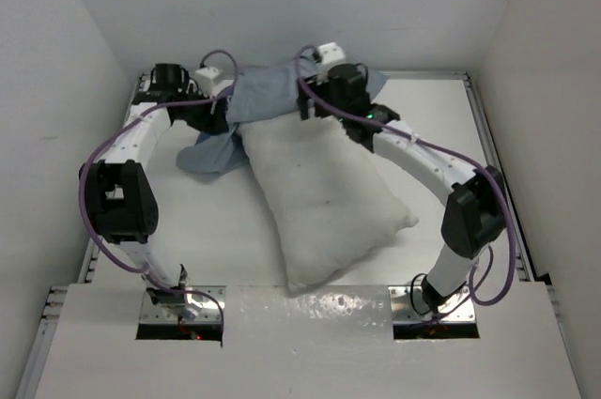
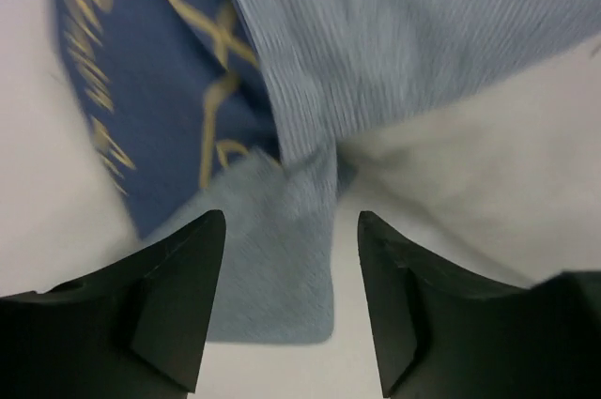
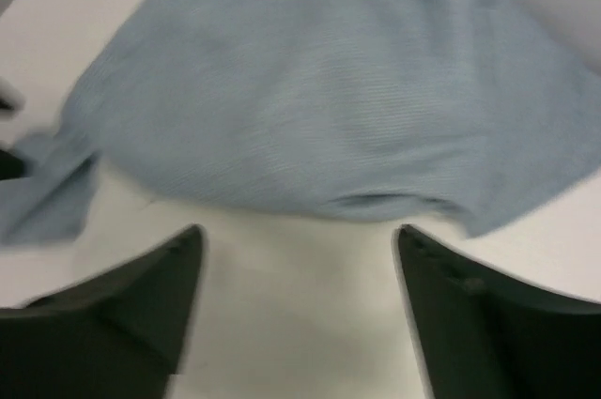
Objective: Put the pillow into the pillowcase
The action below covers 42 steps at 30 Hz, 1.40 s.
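The white pillow [image 1: 324,202] lies diagonally across the table, its far end under the pillowcase [image 1: 272,94]. The pillowcase is mostly its light grey-blue inside, draped over the pillow's far end, with a fold hanging left [image 1: 211,153]. My left gripper [image 1: 218,117] is open at the pillowcase's left edge; in the left wrist view [image 2: 291,230] a grey-blue flap [image 2: 272,268] lies between its fingers, beside navy cloth with gold print [image 2: 160,89]. My right gripper [image 1: 315,108] is open over the pillow's far end; in the right wrist view [image 3: 296,239] the pillow [image 3: 291,305] lies between its fingers, below the pillowcase edge [image 3: 329,127].
White walls enclose the table on the left, back and right. Metal rails [image 1: 488,136] run along the table's sides. Both arms reach to the back, purple cables looping off them. The arm bases [image 1: 183,310] sit at the near edge.
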Tool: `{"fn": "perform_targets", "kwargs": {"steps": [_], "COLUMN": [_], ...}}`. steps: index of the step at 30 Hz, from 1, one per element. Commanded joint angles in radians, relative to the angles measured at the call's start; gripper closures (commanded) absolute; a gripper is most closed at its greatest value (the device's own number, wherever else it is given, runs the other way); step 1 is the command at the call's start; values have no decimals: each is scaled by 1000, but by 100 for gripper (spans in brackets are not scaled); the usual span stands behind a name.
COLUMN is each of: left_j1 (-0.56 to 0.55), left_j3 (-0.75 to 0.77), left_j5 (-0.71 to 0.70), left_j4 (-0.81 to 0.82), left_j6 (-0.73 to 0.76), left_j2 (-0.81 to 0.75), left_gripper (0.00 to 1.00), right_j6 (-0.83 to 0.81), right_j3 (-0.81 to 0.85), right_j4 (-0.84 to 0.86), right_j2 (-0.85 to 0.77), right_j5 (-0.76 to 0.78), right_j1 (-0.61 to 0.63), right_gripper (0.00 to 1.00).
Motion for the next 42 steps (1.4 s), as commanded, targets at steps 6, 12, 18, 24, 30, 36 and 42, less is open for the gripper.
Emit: {"fn": "perform_targets", "kwargs": {"steps": [6,12,18,24,30,36,42], "left_j1": [-10,-7,-8,-8,-16,-25,-99], "left_j3": [-195,-219,-202,-186,-100,79,363], "left_j5": [-97,-114,-76,102,370,516,581], "left_j4": [166,212,212,166,3,-169,-566], "left_j6": [10,-99,-156,-134,-27,79,474], "left_j2": [20,149,248,157,54,55,71], "left_gripper": [9,13,79,100,100,100,100], "right_j6": [-402,-395,-333,-25,130,84,168], "right_j3": [-14,-39,102,333,601,716,610], "right_j4": [56,195,195,244,598,642,570], "right_j2": [150,272,449,498,555,584,585], "right_j5": [233,281,401,209,342,407,453], "right_j1": [371,380,364,287,245,245,245], "right_gripper": [1,1,41,100,100,100,100]}}
